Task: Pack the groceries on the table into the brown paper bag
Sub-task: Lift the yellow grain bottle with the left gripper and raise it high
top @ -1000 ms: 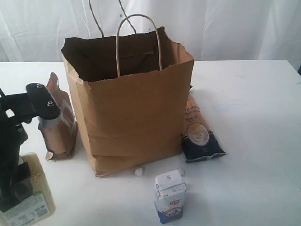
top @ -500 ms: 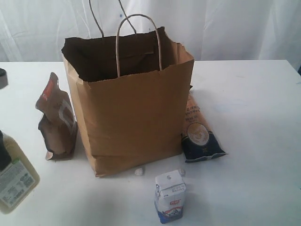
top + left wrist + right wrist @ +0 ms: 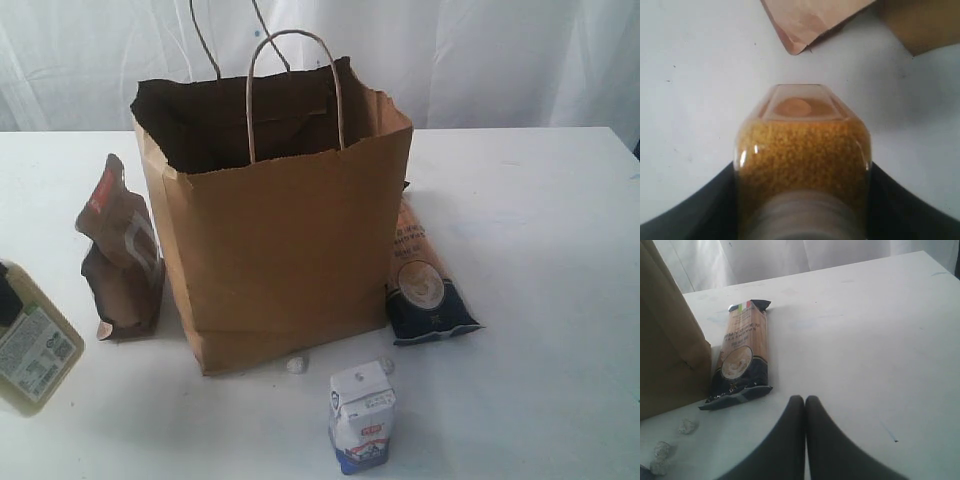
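Note:
The brown paper bag [image 3: 280, 250] stands open in the middle of the table [image 3: 540, 220]. My left gripper [image 3: 803, 172] is shut on the yellow grain bottle [image 3: 802, 150], one black finger on each side. That bottle [image 3: 30, 350] hangs tilted at the exterior view's left edge, with the arm almost out of frame. The dark-brown pouch [image 3: 122, 255] stands left of the bag, and the orange-navy packet [image 3: 425, 280] lies to its right. In front stands the white-blue carton [image 3: 362, 415]. My right gripper [image 3: 805, 401] is shut and empty, well above the table, short of the packet [image 3: 740, 360].
Two small crumpled white bits [image 3: 295, 365] lie at the bag's front foot, also seen as white bits [image 3: 687, 426] in the right wrist view. A white curtain hangs behind the table. The pouch's lower corner [image 3: 810, 20] lies beyond the held bottle.
The left arm has drawn back out of the exterior view to the left. The bottle has moved back from the bottom-left corner and now tilts. The right gripper has not moved.

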`<state>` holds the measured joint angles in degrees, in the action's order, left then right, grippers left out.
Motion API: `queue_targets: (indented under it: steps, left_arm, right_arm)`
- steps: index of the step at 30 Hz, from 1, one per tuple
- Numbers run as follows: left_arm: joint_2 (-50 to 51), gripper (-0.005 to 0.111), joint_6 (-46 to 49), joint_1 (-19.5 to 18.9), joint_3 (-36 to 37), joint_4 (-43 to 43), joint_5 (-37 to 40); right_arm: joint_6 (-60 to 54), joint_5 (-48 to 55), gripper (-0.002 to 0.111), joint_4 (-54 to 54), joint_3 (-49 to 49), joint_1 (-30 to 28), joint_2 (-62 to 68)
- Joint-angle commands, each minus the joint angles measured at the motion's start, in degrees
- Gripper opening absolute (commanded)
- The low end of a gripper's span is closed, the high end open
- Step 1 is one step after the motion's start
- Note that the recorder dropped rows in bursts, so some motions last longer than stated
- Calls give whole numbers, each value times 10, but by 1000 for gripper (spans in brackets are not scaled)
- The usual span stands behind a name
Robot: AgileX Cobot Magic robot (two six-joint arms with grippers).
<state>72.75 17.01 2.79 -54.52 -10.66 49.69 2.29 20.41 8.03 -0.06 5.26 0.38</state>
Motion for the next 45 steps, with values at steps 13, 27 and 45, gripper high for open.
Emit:
queue_targets:
  steps: [13,27,45]
  left_arm:
    - [36,0,0,5,-2,-16,0]
    - [36,0,116,125,-2,-11,25]
    - [40,23,162,128,-2,-33,54]
  right_arm:
    - [0,-7,0,-2,1,-2,-4]
    - [0,-7,0,-2,1,-2,-4]
    - [0,-7,0,-2,1,-2,-4]
